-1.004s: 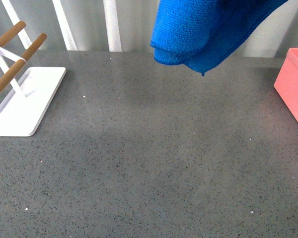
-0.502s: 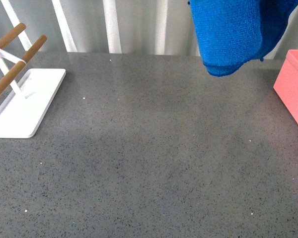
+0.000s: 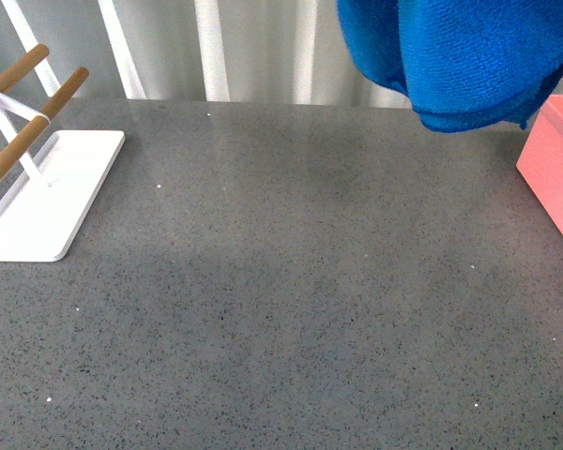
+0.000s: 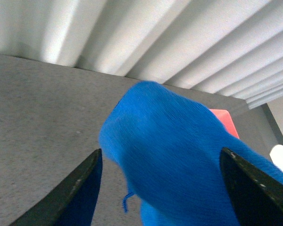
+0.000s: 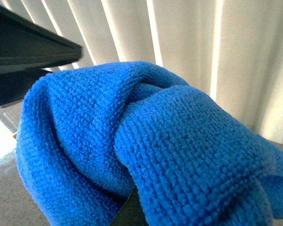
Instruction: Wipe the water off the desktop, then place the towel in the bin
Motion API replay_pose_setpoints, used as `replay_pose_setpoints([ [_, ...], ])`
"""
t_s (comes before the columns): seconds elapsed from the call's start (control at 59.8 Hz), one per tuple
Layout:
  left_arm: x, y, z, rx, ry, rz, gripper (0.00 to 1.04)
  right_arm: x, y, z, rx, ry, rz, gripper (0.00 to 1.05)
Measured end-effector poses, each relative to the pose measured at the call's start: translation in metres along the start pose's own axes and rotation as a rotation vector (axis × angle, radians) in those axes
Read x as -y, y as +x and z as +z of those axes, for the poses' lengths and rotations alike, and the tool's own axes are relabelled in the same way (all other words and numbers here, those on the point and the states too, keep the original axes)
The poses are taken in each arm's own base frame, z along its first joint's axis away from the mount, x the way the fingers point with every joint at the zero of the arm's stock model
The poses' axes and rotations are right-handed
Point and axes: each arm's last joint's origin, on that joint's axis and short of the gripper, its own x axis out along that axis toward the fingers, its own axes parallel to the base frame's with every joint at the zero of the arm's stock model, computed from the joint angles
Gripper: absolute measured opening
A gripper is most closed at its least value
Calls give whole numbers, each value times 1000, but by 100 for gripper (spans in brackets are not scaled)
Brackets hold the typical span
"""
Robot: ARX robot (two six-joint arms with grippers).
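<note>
Towel (image 3: 460, 56): hanging bunched in the air over the far right of the desktop (image 3: 281, 281), close to the bin (image 3: 555, 169).
Left gripper (image 4: 160, 150): hovering raised above the desktop, pointing toward the bin, its fingers (image 4: 80, 193) spreading wide and clamping nothing, with the towel showing between them.
Right gripper: holding the towel, which is filling its wrist view.

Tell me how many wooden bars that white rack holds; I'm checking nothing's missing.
2. One wooden bar is at the far left edge, the other just right of it, both slanting above the white tray. More may be cut off.
</note>
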Motion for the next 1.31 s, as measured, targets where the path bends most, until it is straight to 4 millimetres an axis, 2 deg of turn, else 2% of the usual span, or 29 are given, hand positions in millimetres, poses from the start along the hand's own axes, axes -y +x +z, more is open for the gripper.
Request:
replay_pose_setpoints([
  [0.033, -8, -6, -1, 7, 5, 14, 100, 2, -1, 0, 0, 2, -15, 4],
  [0.1, -20, -19, -6, 1, 12, 18, 97, 5, -1, -2, -6, 8, -37, 4],
  [0.184, -24, -38, -15, -16, 38, -5, 98, 7, 1, -5, -21, 16, -52, 4],
  [0.368, -34, -101, -38, -34, 148, -62, 98, 16, -1, -9, -38, 29, -88, 4],
  [0.485, -54, -147, -53, -34, 176, -33, 98, 22, -2, -12, -44, 36, -113, 4],
  [0.602, -64, -175, -66, -16, 196, -33, 98, 25, 1, -17, -59, 45, -132, 4],
  [0.753, -76, -196, -80, -5, 178, -14, 98, 23, 3, -19, -66, 41, -128, 4],
  [0.786, -81, -197, -84, 114, 253, 64, 93, 22, 4, -19, -66, 38, -128, 4],
  [0.803, -88, -199, -87, 228, 318, 144, 87, 22, 4, -19, -67, 37, -127, 4],
  [0.853, -101, -204, -96, 418, 408, 271, 75, 22, 4, -19, -72, 32, -133, 4],
  [0.904, -108, -208, -104, 487, 452, 317, 62, 22, 4, -21, -88, 35, -145, 4],
  [1.238, -125, -204, -137, 469, 499, 328, 4, 21, 4, -23, -106, 14, -181, 4],
  [1.305, -126, -205, -140, 475, 504, 328, 4, 20, 5, -23, -109, 7, -178, 4],
])
